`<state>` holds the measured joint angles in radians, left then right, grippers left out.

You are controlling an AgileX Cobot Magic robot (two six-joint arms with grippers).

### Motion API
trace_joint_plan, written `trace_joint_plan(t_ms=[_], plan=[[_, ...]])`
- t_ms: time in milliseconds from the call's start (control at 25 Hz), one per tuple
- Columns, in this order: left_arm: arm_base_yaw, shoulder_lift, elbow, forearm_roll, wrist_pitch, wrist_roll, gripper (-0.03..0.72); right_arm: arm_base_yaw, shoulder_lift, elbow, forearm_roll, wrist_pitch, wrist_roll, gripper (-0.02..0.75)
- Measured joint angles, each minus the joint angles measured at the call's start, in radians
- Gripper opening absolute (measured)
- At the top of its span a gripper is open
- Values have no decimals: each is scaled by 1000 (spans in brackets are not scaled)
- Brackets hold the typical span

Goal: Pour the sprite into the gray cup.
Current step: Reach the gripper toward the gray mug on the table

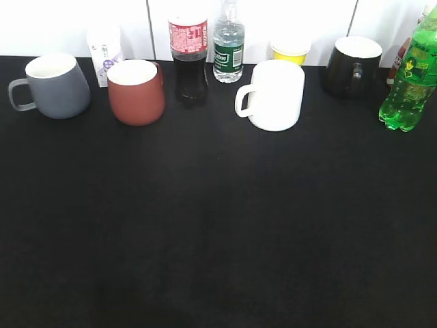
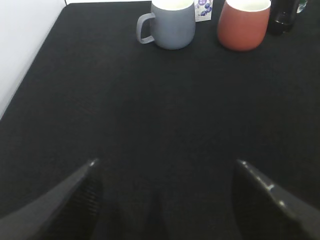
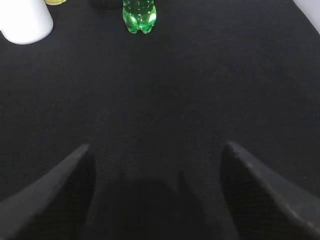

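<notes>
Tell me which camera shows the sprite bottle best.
The exterior view: the sprite stands at the far right, showing body, label and lobed base, though the frame edge crops its top. The right wrist view catches only its lower part at the top edge. The left wrist view does not show it.

Black counter (image 1: 218, 232) against a white wall (image 1: 68, 20).
I see a matte, dark cloth-like surface filling most of my view; behind it the white wall shows thin vertical seams, under even, soft light.
</notes>
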<state>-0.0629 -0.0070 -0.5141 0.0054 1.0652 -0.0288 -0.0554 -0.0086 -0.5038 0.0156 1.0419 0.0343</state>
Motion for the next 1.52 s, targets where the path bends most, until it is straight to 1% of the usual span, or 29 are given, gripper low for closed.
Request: trace_joint_plan(t_ms=[280, 320, 360, 400, 480, 560, 600, 680, 760, 840, 920, 960, 1000, 1040, 1120, 1200, 1360, 1480, 1520], plan=[[0, 0, 0, 7, 0, 0, 585, 0, 0, 0, 0, 0, 0, 592], [0, 0, 0, -5, 0, 0, 582, 0, 0, 0, 0, 0, 0, 592], [0, 0, -7, -5, -12, 0, 567, 0, 0, 0, 0, 0, 0, 592], [0, 1, -24, -5, -81, 0, 549, 0, 0, 0, 0, 0, 0, 592], [0, 48, -30, 9, -388, 0, 534, 0, 0, 0, 0, 0, 0, 592], [0, 157, -1, 35, -616, 0, 533, 0, 0, 0, 0, 0, 0, 592], [3, 224, 33, 36, -741, 0, 531, 0, 0, 0, 0, 0, 0, 592], [5, 391, 134, 46, -1065, 0, 531, 0, 0, 0, 0, 0, 0, 592], [5, 600, 217, 43, -1314, 0, 531, 0, 0, 0, 0, 0, 0, 592], [5, 858, 232, 42, -1491, 0, 531, 0, 0, 0, 0, 0, 0, 592], [5, 1149, 234, 40, -1722, 0, 529, 0, 0, 0, 0, 0, 0, 592], [5, 1294, 235, 2, -1871, 1, 529, 0, 0, 0, 0, 0, 0, 592], [5, 1421, 234, -59, -1994, 4, 529, 0, 0, 0, 0, 0, 0, 592], [7, 1542, 225, -104, -2076, 5, 529, 0, 0, 0, 0, 0, 0, 592], [23, 1725, 166, -102, -2180, 5, 529, 0, 0, 0, 0, 0, 0, 592], [39, 1865, 59, -100, -2204, 5, 506, 0, 0, 0, 0, 0, 0, 592], [116, 2029, -178, -41, -2136, 7, 482, 0, 0, 0, 0, 0, 0, 592], [128, 2107, -324, 42, -2065, 7, 468, 0, 0, 0, 0, 0, 0, 592], [128, 2129, -370, 50, -2042, 7, 437, 0, 0, 0, 0, 0, 0, 592]])
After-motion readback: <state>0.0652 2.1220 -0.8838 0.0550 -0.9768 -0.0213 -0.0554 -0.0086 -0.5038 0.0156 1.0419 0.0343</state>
